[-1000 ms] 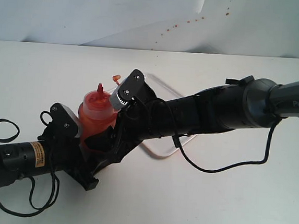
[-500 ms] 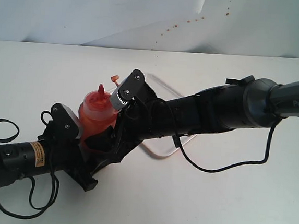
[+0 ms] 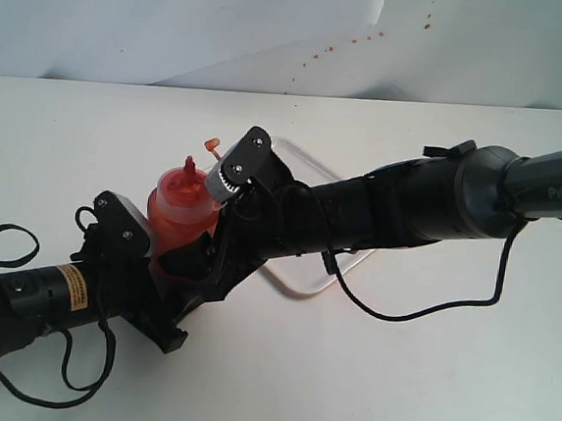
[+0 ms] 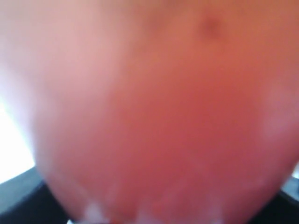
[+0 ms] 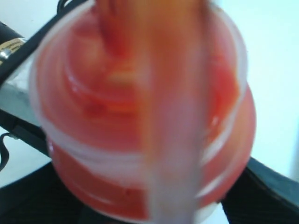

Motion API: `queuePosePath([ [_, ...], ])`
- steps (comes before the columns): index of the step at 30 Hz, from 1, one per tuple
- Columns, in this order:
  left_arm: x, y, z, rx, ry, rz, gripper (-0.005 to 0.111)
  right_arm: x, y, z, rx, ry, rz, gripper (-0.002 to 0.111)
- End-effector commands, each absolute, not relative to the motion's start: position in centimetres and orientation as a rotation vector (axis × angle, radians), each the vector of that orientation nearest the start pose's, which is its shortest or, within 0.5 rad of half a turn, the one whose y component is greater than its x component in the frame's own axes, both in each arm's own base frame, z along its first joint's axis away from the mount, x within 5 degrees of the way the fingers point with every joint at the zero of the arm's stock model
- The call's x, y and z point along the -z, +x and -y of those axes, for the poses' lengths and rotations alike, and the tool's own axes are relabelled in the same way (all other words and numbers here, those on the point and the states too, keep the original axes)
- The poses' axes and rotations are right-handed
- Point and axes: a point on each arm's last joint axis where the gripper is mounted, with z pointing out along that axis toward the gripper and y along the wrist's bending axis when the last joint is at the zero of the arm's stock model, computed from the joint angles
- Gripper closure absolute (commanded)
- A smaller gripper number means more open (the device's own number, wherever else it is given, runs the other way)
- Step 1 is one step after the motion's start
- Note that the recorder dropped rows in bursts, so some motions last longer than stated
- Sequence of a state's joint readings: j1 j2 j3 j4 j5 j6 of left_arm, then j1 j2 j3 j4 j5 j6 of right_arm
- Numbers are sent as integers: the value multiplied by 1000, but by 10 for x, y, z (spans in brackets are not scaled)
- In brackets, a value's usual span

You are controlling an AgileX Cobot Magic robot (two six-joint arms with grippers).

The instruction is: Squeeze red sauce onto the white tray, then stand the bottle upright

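The bottle (image 3: 180, 216) stands upright on the table just left of the white tray (image 3: 300, 274), nozzle up, its tethered tip cap (image 3: 211, 145) sticking out to the right. Red sauce (image 3: 173, 229) tints its body. My left gripper (image 3: 162, 271) comes in from the lower left and is shut on the lower body; in the left wrist view the bottle (image 4: 154, 116) fills the frame as a red blur. From the right, my right gripper (image 3: 214, 239) is shut on the bottle (image 5: 140, 116) too, with black fingers (image 5: 271, 186) on either side. The right arm covers most of the tray.
A black cable (image 3: 420, 311) loops from the right arm onto the table in front of the tray. More cable loops (image 3: 3, 240) lie by the left arm. Small red-brown specks (image 3: 319, 51) dot the white backdrop.
The left arm has shifted slightly at the bottle. The bottle's tip cap has moved a little to the left. The right arm holds almost still.
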State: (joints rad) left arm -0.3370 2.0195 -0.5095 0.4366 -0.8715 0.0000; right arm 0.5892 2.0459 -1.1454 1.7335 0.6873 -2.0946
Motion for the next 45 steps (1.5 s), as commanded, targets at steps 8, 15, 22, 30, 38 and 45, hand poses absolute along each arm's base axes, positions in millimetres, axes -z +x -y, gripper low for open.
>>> queuePosePath([
  [8, -67, 266, 120, 348, 784, -2013, 38, -161, 292, -286, -1096, -1320, -1688, 108],
  [15, -70, 266, 120, 377, 744, -2015, 22, -167, 285, -288, -1226, -1318, -1640, 108],
  [22, -86, 253, 127, 484, 892, -2073, 2, -167, 285, -288, -1229, -1318, -1638, 108],
  [30, -83, 252, 124, 460, 903, -2111, 2, -167, 285, -288, -1260, -1280, -1687, 108],
  [38, -80, 251, 121, 428, 916, -2155, 2, -162, 290, -286, -1195, -1237, -1776, 108],
  [45, -77, 249, 119, 410, 920, -2194, 2, -155, 289, -283, -1120, -1319, -1819, 108],
])
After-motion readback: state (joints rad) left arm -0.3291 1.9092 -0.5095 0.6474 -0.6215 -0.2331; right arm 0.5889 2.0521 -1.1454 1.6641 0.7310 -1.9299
